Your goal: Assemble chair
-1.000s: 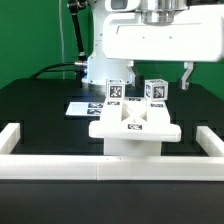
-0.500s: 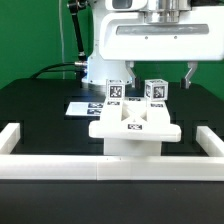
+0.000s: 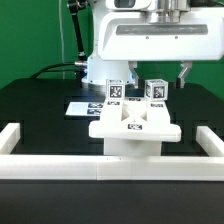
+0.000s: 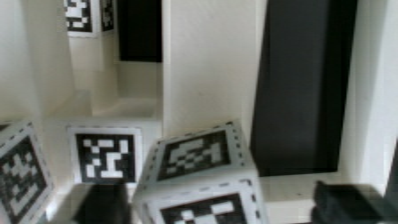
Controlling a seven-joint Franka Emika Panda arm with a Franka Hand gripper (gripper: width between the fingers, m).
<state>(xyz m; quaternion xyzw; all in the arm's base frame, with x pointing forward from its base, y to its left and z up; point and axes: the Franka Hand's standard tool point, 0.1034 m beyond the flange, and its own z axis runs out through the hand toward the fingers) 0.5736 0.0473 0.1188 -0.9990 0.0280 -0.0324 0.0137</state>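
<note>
Two dark fingertips (image 4: pixel 356 200) show at the wrist view's edge, one on each side of a small white plastic cube with black-and-white square tags (image 4: pixel 199 175). Whether they press the cube or stand just off it, cannot tell.

Two-finger gripper (image 3: pixel 157 88) hangs low over the cube in the exterior view, one dark finger visible at the cube's right there.

The cube stands upright on the white blocky plastic chair assembly (image 3: pixel 133 128), a slab on a block base at table centre, just behind the long plain white border rail (image 3: pixel 110 170). A twin tagged cube (image 3: pixel 116 91) stands beside it, apart.

Handling, judged: rigid, light, smooth plastic, likely slippery. Grip across opposite flat faces, square-on and mid-height, so it does not twist.

Marker board (image 3: pixel 82 106) lies flat behind.
</note>
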